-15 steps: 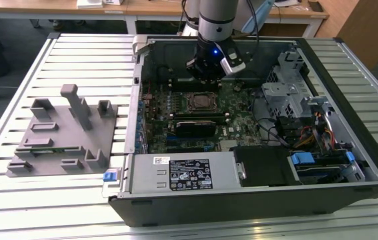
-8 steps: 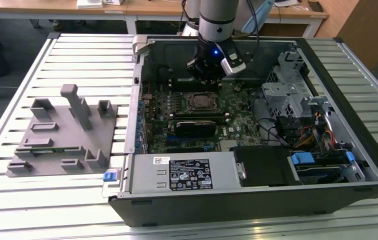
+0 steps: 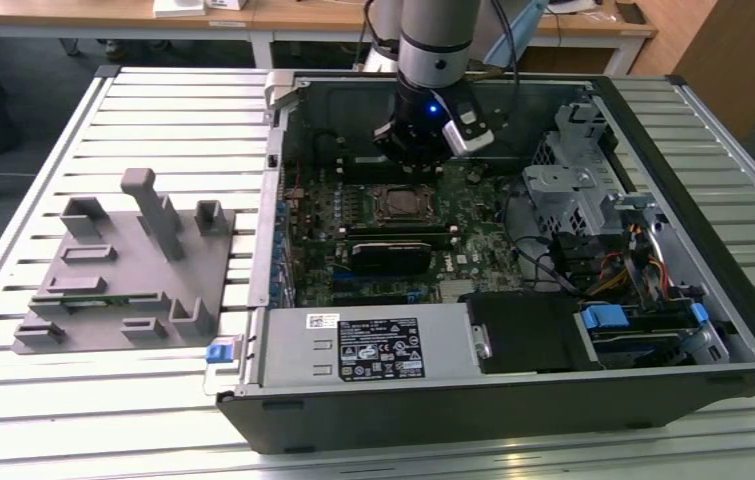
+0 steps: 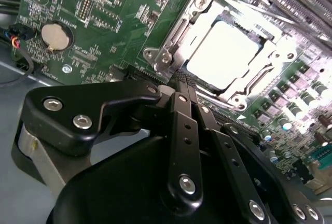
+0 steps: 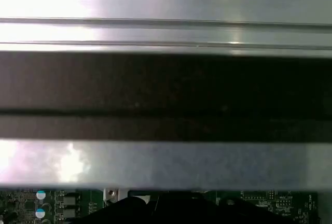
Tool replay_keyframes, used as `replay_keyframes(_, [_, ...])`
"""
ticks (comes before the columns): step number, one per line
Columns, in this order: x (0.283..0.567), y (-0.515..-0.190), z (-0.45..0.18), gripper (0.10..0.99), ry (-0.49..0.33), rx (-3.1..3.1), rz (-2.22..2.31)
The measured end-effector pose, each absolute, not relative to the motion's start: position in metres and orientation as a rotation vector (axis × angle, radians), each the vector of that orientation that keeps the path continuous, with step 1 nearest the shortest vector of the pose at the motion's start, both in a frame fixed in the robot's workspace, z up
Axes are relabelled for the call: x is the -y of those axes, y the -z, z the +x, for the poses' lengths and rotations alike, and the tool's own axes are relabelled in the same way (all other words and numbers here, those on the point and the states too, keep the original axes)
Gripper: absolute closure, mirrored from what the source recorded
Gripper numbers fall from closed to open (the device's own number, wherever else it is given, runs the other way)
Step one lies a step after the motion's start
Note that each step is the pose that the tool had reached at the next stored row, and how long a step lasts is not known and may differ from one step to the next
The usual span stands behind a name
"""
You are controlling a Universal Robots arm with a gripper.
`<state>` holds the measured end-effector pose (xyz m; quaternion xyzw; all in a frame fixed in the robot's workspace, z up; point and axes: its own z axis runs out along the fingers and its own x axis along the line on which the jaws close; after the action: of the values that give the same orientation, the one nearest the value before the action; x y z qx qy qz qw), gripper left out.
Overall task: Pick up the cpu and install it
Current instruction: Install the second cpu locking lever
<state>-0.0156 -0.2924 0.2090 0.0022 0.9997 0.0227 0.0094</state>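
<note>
Black steel first: I see the open computer case (image 3: pixel 511 400) lying on the slatted table (image 3: pixel 30 420), its green motherboard (image 3: pixel 477 245) exposed. My gripper (image 3: pixel 413 152) hangs just above the board, fingers (image 4: pixel 185 86) pressed together, holding nothing. The cpu (image 4: pixel 224 54) sits seated in its socket (image 4: pixel 166 58), just beside the fingertips.

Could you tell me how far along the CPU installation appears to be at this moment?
The cpu already lies in the motherboard socket, its pale top showing inside the metal frame. The hand hangs just above the socket, inside the open computer case, and nothing shows in its grasp. Whether the socket is latched cannot be told.
</note>
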Motion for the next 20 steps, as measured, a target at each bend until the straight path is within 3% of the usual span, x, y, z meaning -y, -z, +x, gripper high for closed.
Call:
replay_keyframes(10, [0.304,-0.21,-0.015,0.98,-0.072,-3.122,0.007])
replay_keyframes(20, [0.309,-0.233,-0.015,0.98,-0.078,-3.123,0.007])
